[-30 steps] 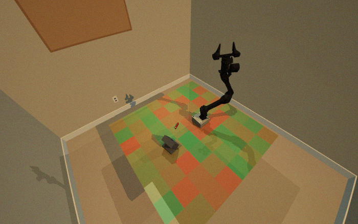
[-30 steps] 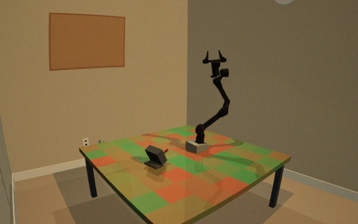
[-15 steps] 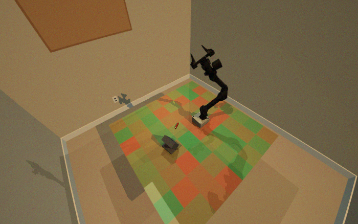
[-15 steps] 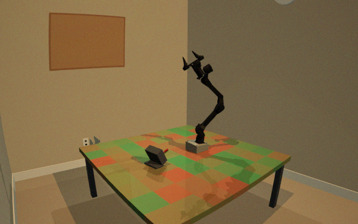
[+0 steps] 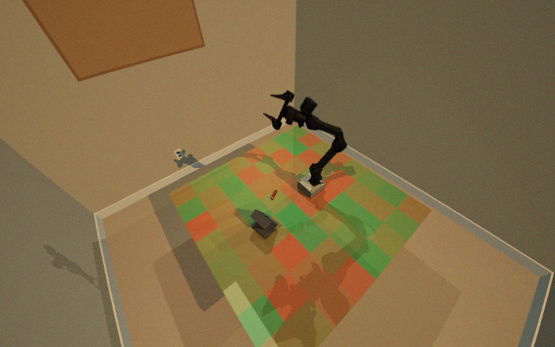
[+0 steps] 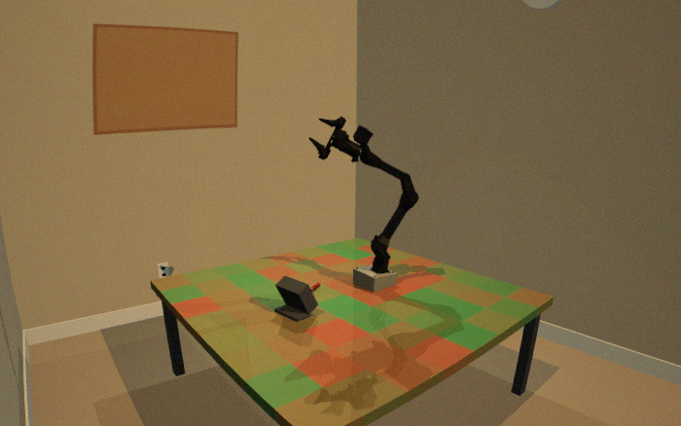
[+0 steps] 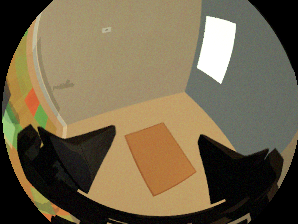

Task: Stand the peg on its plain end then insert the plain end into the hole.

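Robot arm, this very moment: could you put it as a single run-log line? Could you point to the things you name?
arm (image 5: 338,142) (image 6: 409,193): raised above table (image 5: 370,196) (image 6: 447,288) | jaws: open, holding nothing | red peg (image 5: 273,194) (image 6: 315,286): lying on table | peg stand-up: not done
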